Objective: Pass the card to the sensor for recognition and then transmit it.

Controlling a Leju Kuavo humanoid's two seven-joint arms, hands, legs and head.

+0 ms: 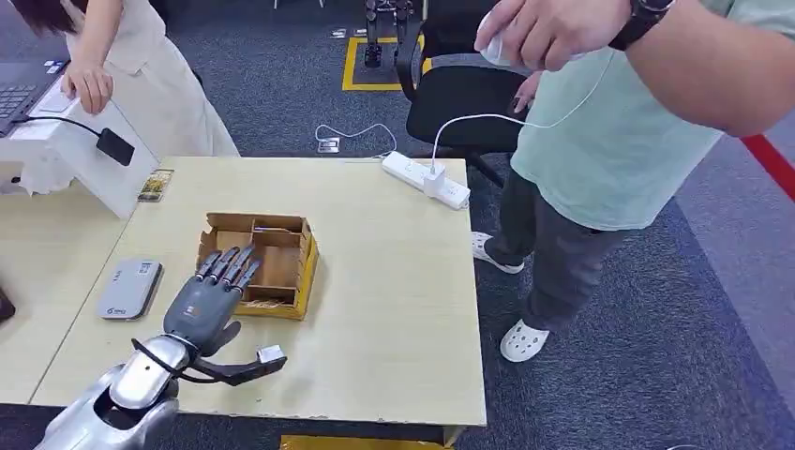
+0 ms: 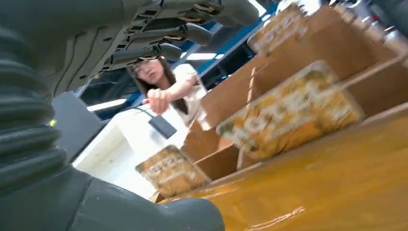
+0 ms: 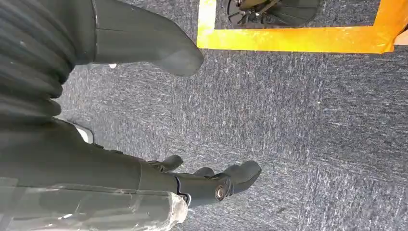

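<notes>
A cardboard box (image 1: 307,270) with compartments sits mid-table. Yellow patterned cards (image 2: 288,113) stand on edge inside it, and another card (image 2: 171,169) stands in a further compartment. My left hand (image 1: 208,300) hovers at the box's near left side, open, its fingers (image 1: 228,265) stretched over the rim and its thumb out to the side. It holds nothing. A flat grey card reader (image 1: 128,288) lies left of the hand. One loose card (image 1: 156,185) lies near the table's far left corner. My right hand (image 3: 110,166) hangs over blue carpet with nothing in it.
A person at the far left rests a hand (image 1: 89,84) on a white unit with a black cabled pad (image 1: 114,146). Another person (image 1: 609,131) stands right of the table holding a white cabled object. A power strip (image 1: 427,178) lies on the far edge, with a black chair (image 1: 464,103) behind it.
</notes>
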